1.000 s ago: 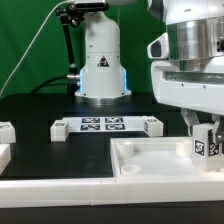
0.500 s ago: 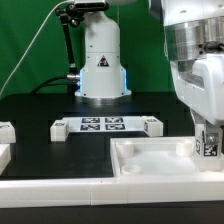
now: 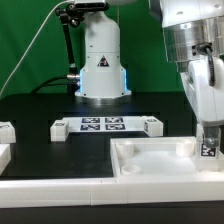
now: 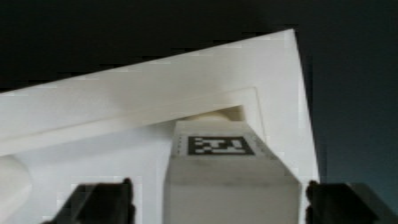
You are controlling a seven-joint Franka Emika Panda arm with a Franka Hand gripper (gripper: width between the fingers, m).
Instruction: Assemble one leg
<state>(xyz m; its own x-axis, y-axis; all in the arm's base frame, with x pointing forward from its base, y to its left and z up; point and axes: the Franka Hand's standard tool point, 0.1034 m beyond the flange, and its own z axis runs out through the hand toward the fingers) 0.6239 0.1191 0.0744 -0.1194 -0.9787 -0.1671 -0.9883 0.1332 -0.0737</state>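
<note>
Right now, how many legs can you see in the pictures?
1. The leg stands between the fingers of the gripper, over the corner of the large white tray piece at the exterior view's right. Others may be hidden or out of frame.

Bright, even light throughout; the wrist view is soft and blurred.

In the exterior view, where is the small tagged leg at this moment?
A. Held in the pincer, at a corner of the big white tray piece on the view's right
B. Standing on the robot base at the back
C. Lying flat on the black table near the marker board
A. The leg sits between the fingers of the pincer, down at the right corner of the white tray piece; the wrist view shows its tag between both fingers.
</note>
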